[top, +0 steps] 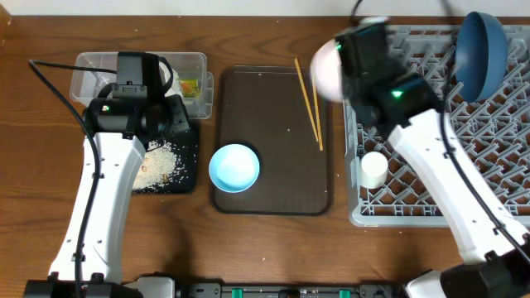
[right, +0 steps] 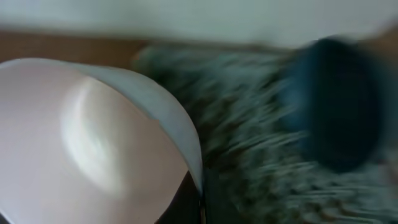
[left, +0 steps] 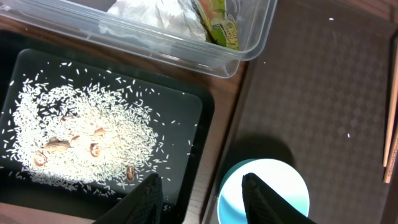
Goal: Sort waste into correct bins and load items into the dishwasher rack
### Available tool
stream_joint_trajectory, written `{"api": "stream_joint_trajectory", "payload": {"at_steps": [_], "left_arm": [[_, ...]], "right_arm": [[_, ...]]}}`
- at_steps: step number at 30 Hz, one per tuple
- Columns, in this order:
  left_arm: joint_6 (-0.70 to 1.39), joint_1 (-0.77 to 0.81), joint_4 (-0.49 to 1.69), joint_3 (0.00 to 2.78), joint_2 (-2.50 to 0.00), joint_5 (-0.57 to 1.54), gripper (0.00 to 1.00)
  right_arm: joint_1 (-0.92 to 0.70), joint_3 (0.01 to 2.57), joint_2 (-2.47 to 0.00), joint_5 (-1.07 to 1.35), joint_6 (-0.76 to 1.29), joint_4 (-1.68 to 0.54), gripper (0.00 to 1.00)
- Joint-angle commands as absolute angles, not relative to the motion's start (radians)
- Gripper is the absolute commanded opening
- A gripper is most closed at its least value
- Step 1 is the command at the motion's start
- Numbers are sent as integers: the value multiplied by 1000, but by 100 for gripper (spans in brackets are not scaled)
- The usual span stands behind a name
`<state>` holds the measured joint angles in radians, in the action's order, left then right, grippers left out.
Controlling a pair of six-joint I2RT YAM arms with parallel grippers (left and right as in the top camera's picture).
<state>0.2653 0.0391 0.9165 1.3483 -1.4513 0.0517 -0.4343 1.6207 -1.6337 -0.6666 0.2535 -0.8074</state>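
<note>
My right gripper (top: 341, 62) is shut on the rim of the white-pinkish bowl (top: 326, 73), held in the air at the left edge of the grey dishwasher rack (top: 497, 124); the bowl fills the left half of the blurred right wrist view (right: 87, 143). The dark blue plate (top: 482, 43) stands upright in the rack, and the white cup (top: 373, 170) sits in its front left corner. My left gripper (left: 200, 193) is open and empty over the black tray's right edge (left: 208, 124). Rice scraps (left: 81, 134) lie in the black tray. The tissue (left: 158, 15) and snack wrapper (left: 221, 25) lie in the clear tub (left: 249, 53). The light blue bowl (top: 234, 167) and chopsticks (top: 309, 103) rest on the brown tray.
The brown serving tray (top: 273, 132) lies in the middle between the bins and the rack. The black tray (top: 186, 170) and clear tub (top: 199, 58) sit at the left. The left arm covers part of both bins from overhead.
</note>
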Motion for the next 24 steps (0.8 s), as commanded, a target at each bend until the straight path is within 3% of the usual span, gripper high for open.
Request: {"api": "stream_joint_trajectory", "payload": {"at_steps": [1,10,16,24], "left_arm": [[260,34,920,1346,-1457,40,48],[261,34,919,1346,-1457,40,57],[260,34,924,1346,-1457,40,70],[260,34,934,1346,-1457,40,82]], "right_arm": [[-395,1622,-1673,-1017,295,-760,1],[-305,1622,-1869,-1164,156,-554,1],[-302,1622,-2004,-1233,-8,-371,1],[-301,1622,-2114,-1256,-22,-277,1]]}}
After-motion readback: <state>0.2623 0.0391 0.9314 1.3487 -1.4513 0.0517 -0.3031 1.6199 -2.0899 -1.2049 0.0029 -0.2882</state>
